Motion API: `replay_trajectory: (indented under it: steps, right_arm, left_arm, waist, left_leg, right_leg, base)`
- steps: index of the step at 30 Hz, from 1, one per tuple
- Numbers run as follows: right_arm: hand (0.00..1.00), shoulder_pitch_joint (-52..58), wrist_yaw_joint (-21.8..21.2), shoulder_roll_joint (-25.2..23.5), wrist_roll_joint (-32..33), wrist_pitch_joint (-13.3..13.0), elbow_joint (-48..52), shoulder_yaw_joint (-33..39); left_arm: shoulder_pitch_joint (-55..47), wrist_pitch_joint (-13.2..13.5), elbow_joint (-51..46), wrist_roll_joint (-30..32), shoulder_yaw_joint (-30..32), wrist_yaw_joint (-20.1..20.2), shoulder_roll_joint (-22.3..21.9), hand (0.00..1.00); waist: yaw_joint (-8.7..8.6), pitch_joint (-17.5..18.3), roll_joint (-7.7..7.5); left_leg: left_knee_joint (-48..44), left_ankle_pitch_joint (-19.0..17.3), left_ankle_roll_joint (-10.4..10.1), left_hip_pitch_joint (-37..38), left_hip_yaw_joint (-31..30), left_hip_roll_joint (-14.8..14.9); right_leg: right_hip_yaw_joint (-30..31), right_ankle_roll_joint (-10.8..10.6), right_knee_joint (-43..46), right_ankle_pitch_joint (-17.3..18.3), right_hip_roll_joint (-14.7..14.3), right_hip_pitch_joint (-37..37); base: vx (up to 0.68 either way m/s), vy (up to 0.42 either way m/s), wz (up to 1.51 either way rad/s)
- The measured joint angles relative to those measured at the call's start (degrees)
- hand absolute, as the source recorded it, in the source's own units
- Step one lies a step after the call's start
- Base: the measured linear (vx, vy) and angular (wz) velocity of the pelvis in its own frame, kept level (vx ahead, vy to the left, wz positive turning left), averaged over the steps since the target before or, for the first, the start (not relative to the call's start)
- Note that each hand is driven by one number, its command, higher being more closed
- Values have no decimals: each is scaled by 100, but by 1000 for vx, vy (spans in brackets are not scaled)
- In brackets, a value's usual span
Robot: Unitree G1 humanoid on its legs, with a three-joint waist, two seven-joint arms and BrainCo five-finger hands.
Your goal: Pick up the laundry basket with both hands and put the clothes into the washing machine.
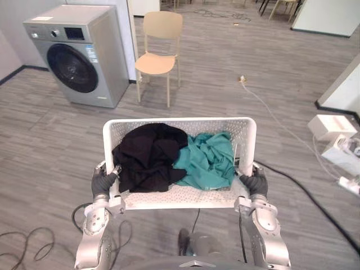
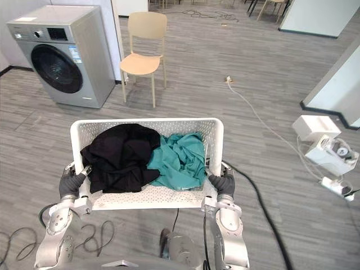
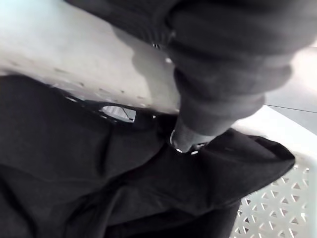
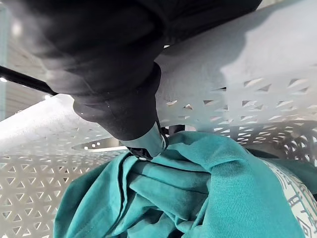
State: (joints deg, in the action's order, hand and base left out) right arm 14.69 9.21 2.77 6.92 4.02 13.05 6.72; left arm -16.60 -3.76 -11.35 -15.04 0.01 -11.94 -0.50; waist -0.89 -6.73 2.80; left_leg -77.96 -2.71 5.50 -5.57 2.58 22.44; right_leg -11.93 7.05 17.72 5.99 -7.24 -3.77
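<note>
Grey plank floor (image 1: 225,84) runs across the whole room. The washer (image 1: 79,56) stands at the far left against the wall, its round dark door (image 1: 71,67) closed. Just to its right stands a pale chair (image 1: 158,48), facing the room.

The white perforated basket (image 1: 246,140) hangs off the floor close in front of the robot, well apart from the washer. It is tilted so that its far wall stands up and its inside faces the camera. Both clothes lie in it. A black cloth (image 1: 147,157) is bunched in the left half, and a teal cloth (image 1: 206,160) is crumpled in the right half, touching the black one along the middle.

Two white boxes (image 1: 332,126) sit on the floor at the far right, near a wall.

The left robot hand (image 1: 103,183) clamps the basket's left rim. In its wrist view a silver part of the hand (image 3: 181,140) hooks over the rim and presses on the black cloth. The right robot hand (image 1: 256,183) clamps the right rim in the same way, and its wrist view shows a silver part (image 4: 146,145) reaching inside onto the teal cloth.

A thin white cable (image 1: 270,112) trails over the floor from near the chair toward the boxes.
</note>
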Motion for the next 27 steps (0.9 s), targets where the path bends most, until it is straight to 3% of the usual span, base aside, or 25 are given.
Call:
replay_trajectory:
  steps: [1, 3, 5, 6, 7, 9, 10, 11, 12, 13, 14, 15, 16, 17, 18, 20, 22, 24, 25, 26, 27]
  right_arm:
    - [100, 9, 5, 2, 1, 0, -1, 9]
    - [100, 19, 5, 11, 1, -5, 12, 21]
    - [100, 24, 3, 14, 1, 2, 9, 21]
    - [100, 23, 1, 33, 1, 2, 6, 22]
    - [100, 4, -13, 61, 2, 1, 0, 21]
    - [100, -58, -19, 125, 1, 2, -13, 24]
    - [100, -151, -25, 192, 0, 2, -46, 25]
    - [100, -187, -26, 213, 1, 1, -47, 23]
    - [100, -180, -35, 198, -3, 3, -55, 34]
    - [100, -259, -36, 222, -14, 2, -60, -30]
    - [100, -272, -36, 223, -15, 1, -61, -71]
    - [100, -335, -41, 129, -22, -6, -175, -128]
    - [100, -486, -41, -6, -22, -13, -428, -126]
    - [100, -570, -40, -66, -31, -4, -572, -132]
    - [100, -672, -47, -112, -50, 2, -770, -156]
    - [100, -697, -67, -178, -53, -17, -862, -325]
    - [100, -712, -112, -189, -53, -59, -812, -406]
    - [100, -718, -133, -195, -48, -78, -738, -420]
    - [100, -719, -133, -197, -38, -91, -732, -421]
    - [100, -716, -133, -206, -29, -99, -730, -458]
    - [100, -702, -133, -204, -28, -100, -729, -497]
  left_arm:
    - [1, 21, 16, -7, -1, 10, 13, 100]
    - [18, 57, 97, -58, 0, 18, -4, 100]
    - [17, 57, 117, -71, 4, 17, -24, 100]
    - [16, 57, 118, -74, 12, 17, -32, 100]
    - [8, 56, 110, -80, 26, 18, -60, 100]
    - [-21, 56, 74, -101, 24, 16, -84, 100]
    - [-104, 56, -41, -106, 25, -2, -144, 100]
    - [-119, 55, -106, -105, 38, -11, -172, 100]
    - [-143, 53, -152, -84, 9, -13, -167, 100]
    - [-202, 54, -169, -63, 75, -31, -244, 100]
    - [-245, 54, -216, -62, 116, -35, -247, 100]
    - [-277, 53, -339, -60, 169, -45, -135, 100]
    - [-253, 51, -380, -56, 189, -62, -23, 100]
    - [-248, 47, -377, -54, 228, -91, 17, 100]
    - [-281, 35, -370, -45, 280, -180, 27, 100]
    - [-330, 36, -400, -38, 427, -258, 32, 100]
    - [-323, 38, -559, -37, 506, -272, 129, 100]
    - [-277, 48, -688, -37, 525, -266, 228, 100]
    - [-254, 48, -700, -36, 569, -266, 235, 100]
    - [-248, 48, -707, -36, 616, -268, 260, 100]
    - [-253, 48, -706, -35, 621, -273, 278, 100]
  waist:
    - [19, -60, -83]
    - [77, -105, -128]
    - [152, -136, -112]
    - [175, -141, -120]
    - [202, -145, -91]
    - [243, -138, -7]
    - [300, -102, 55]
    - [329, -108, 45]
    - [388, -14, -112]
    - [496, 63, -150]
    - [500, 109, -215]
    - [466, 141, -517]
    - [357, 128, -687]
    - [326, 128, -730]
    - [317, 89, -711]
    - [273, -97, -371]
    - [190, -78, -235]
    - [108, -71, -252]
    - [85, -60, -271]
    - [87, -49, -356]
    - [88, -15, -469]
  left_leg:
    - [-280, -198, 135, -252, 49, -60]
    - [-20, -643, 112, -821, 192, -360]
    - [1988, -1034, -140, -1334, 294, -997]
    - [2659, -1085, -258, -1386, 310, -1161]
    - [4356, -944, -524, -1445, 352, -1536]
    - [5790, -481, -719, -1475, 440, -1741]
    - [6301, -243, -817, -1538, 651, -1759]
    - [6326, -188, -778, -1591, 796, -1785]
    - [6295, -57, -609, -1563, 1078, -1987]
    - [6169, 399, -185, -1507, 1068, -2135]
    - [6097, 594, -54, -1411, 1089, -2195]
    - [5780, 391, 5, -1266, 1192, -2409]
    - [5505, -28, 21, -1113, 1105, -2521]
    - [5455, -191, 41, -962, 1066, -2555]
    - [5465, -386, 20, -618, 1003, -2562]
    - [5962, -666, -122, 466, 685, -2319]
    - [6195, -783, -213, 827, 461, -2106]
    - [6361, -889, -326, 1093, 238, -1973]
    - [6419, -996, -419, 1217, 198, -1917]
    - [6443, -1189, -600, 1404, 174, -1914]
    - [6411, -1350, -701, 1504, 117, -1925]
  right_leg:
    - [78, 35, -153, 106, -2, 319]
    - [263, 89, -404, 266, 7, 759]
    - [443, 185, -533, 585, 77, 1029]
    - [502, 184, -534, 676, 102, 1051]
    - [626, 186, -582, 871, 135, 1222]
    - [762, 105, -733, 1041, 132, 1497]
    - [897, -84, -803, 1171, 111, 1681]
    - [946, -211, -833, 1271, 147, 1820]
    - [1048, -506, -745, 1486, 352, 2086]
    - [1236, -856, 330, 1688, 510, 1790]
    - [1314, -1018, 1107, 1730, 610, 1508]
    - [1349, -1756, 2706, 1429, 932, 918]
    - [1251, -2316, 3901, 575, 1180, 485]
    - [1132, -2166, 4346, 481, 1297, 298]
    - [897, -1717, 4794, 527, 1448, 98]
    - [333, -963, 4847, 894, 1440, -176]
    - [270, -840, 4191, 1089, 1191, -772]
    - [581, -849, 2415, 992, 1018, -1286]
    - [711, -860, 1439, 680, 990, -1358]
    - [906, -848, 384, 150, 1023, -1420]
    - [1061, -834, 7, -113, 1058, -1411]
  base:
    - [673, -261, -27]
    - [490, -156, -30]
    - [424, -67, -34]
    - [522, -11, -32]
    - [465, 16, -27]
    - [464, 47, -38]
    - [573, 114, -48]
    - [766, 178, -55]
    - [861, 214, -64]
    - [776, 204, -65]
    - [823, 200, -53]
    - [829, 161, 1]
    - [822, 120, 20]
    - [619, 54, 24]
    - [723, 50, 4]
    - [759, 33, 10]
    - [497, -61, 48]
    - [500, -148, 76]
    - [510, -227, 73]
    - [511, -255, 48]
    - [631, -385, 50]
